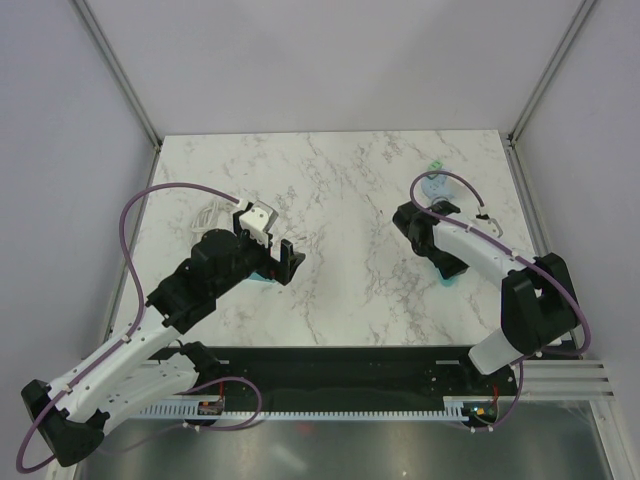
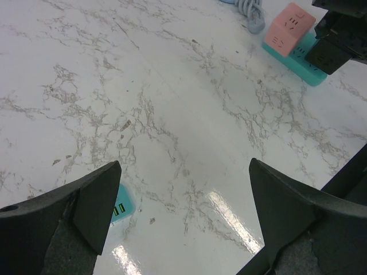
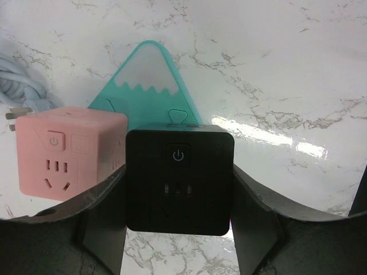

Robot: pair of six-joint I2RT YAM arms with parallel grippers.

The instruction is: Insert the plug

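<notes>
Right wrist view shows the right claw [image 3: 179, 192] clamped on a black cube-shaped plug adapter [image 3: 179, 166]. One finger presses against each side wall, and the cube's switch-and-socket face is turned toward the camera. That sideways hold probably keeps the underside free to go down into the teal mountain-shaped plastic power base [image 3: 150, 69]; the pins would be on that underside, though they are hidden. The base lies just behind the cube on the white marble-patterned table [image 3: 287, 69]. A pink cube-shaped adapter [image 3: 69, 152] sits on the base's left part, so the black cube seems meant for the spot beside it. Whether it touches the base yet, I cannot tell. A pale blue cable [image 3: 20, 86] coils beyond the pink cube, with a bare plug end showing by its top corner.

Left wrist view has the left claw [image 2: 183, 172] spread fully wide and holding nothing, high over bare marble and well apart from the work. A small teal plastic block [image 2: 121, 207] with green slots lies just beside one of its fingers. This arm looks parked out of the way.
</notes>
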